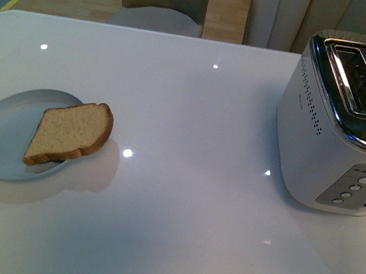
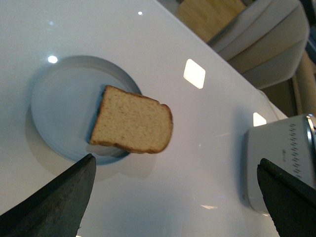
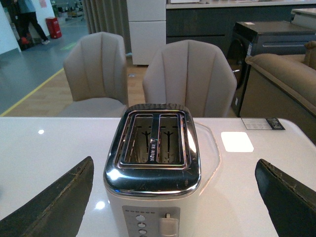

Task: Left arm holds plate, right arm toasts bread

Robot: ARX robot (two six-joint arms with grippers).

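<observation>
Left gripper [image 2: 175,163] is released, its dark fingers [image 2: 59,197] spread wide and holding nothing, and I see the right gripper [image 3: 174,163] splayed just as wide and empty. The slice of light brown wholemeal bread with a darker crust [image 1: 70,133] lies on the round, shallow, pale blue-grey plate [image 1: 3,135] at the left of the glossy white table [image 1: 180,210]. Its long axis runs slantwise. The flat bottom edge rests inside the plate on my near left, and the rounded top points away to the right, overhanging the plate's rim above the table. The white two-slot toaster with a chromed top [image 1: 331,128] stands well apart at the right, slots upward, buttons facing me. Between plate and toaster I have a wide stretch of bare tabletop. Beige upholstered chairs [image 3: 190,74] stand beyond the far edge.
</observation>
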